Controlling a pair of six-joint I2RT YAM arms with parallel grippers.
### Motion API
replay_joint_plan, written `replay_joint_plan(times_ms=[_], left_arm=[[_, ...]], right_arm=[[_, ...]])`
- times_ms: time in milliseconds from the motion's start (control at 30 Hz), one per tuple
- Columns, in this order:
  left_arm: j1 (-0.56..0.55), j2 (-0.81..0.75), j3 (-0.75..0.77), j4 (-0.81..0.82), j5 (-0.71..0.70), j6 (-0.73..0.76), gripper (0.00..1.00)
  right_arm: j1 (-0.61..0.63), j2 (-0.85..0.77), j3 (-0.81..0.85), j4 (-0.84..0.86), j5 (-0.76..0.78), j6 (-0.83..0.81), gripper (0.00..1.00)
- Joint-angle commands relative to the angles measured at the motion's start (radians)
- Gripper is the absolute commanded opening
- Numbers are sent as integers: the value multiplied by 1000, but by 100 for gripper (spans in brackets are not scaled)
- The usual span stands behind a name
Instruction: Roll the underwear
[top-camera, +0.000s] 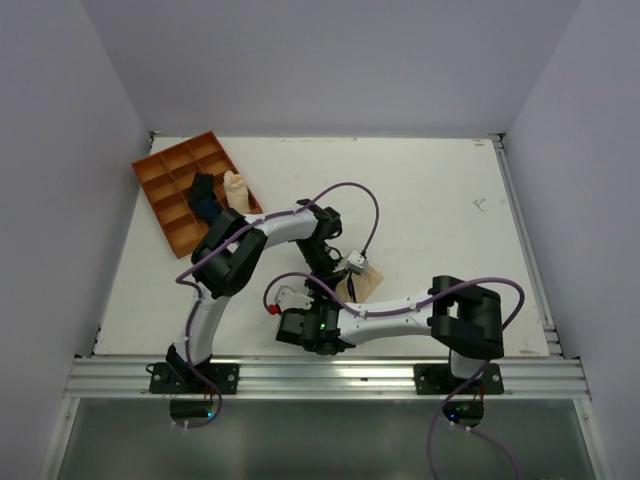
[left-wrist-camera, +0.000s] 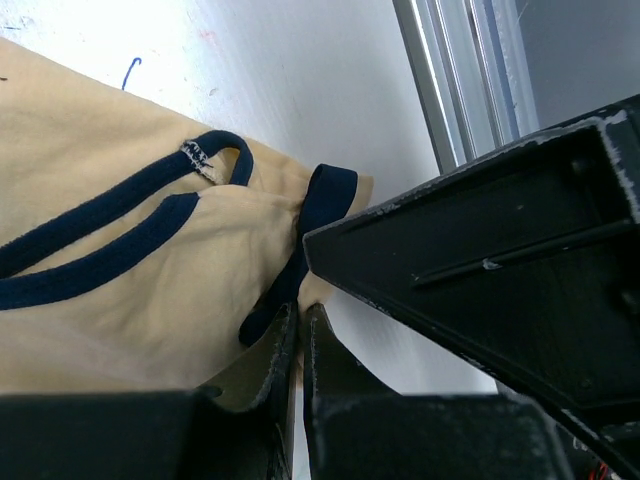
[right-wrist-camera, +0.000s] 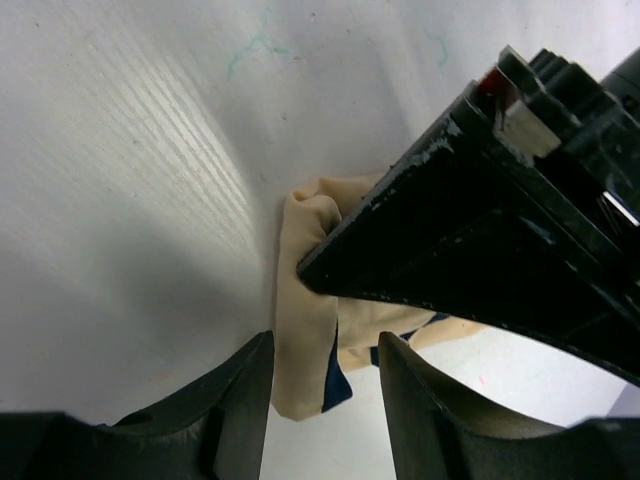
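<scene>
Beige underwear (top-camera: 362, 283) bunched on the tabletop (top-camera: 420, 200) between both arms: left hand (left-wrist-camera: 302, 315) pressed together, pinching its dark-banded edge; right hand (right-wrist-camera: 325, 348) spread, folded end lying lengthwise just ahead in its gap, so right likely rolls.

No legible text, brand, number or sign is being shown in any of the views. A small whitish tag (left-wrist-camera: 197, 155) is being seen stitched to the dark edge band of the underwear (left-wrist-camera: 120, 290), but nothing on it is being made out. On the table (left-wrist-camera: 300, 70), a blue scribble (left-wrist-camera: 133, 72) is being shown far left in the left wrist view. A faint green scribble (right-wrist-camera: 255, 45) is being shown in the right wrist view. No letters or digits are being formed by either.
</scene>
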Motion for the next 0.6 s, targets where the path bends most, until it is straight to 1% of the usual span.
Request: replay_joint_plan(times_ms=[0,167,267,300,367,400,433,500,567], left_arm=[[-7,46,0,26,-68,-7,3],[-7,43,-6,28,-65,-4,3],[-5,34,-16,32,-65,4,5],[-5,26,-21,31,-65,5,6],[-5,21,-27,35,-65,8,10],[-5,11,-30,37,-65,14,11],[-5,5,-38,40,-64,14,15],[-2,-14,-44,43,-62,16,16],[5,-46,-58,60,-64,13,17]], right_arm=[[-21,-18,-12,38,-78,-35,49],[-66,-6,-33,83,-141,-41,49],[-94,-21,-59,136,-173,-31,44],[-98,-29,-75,144,-184,-30,37],[-110,-36,-91,167,-202,-27,30],[-117,-38,-95,170,-208,-24,24],[-124,-42,-99,179,-216,-21,22],[-133,-49,-115,195,-257,-18,17],[-149,-72,-145,235,-311,-9,16]])
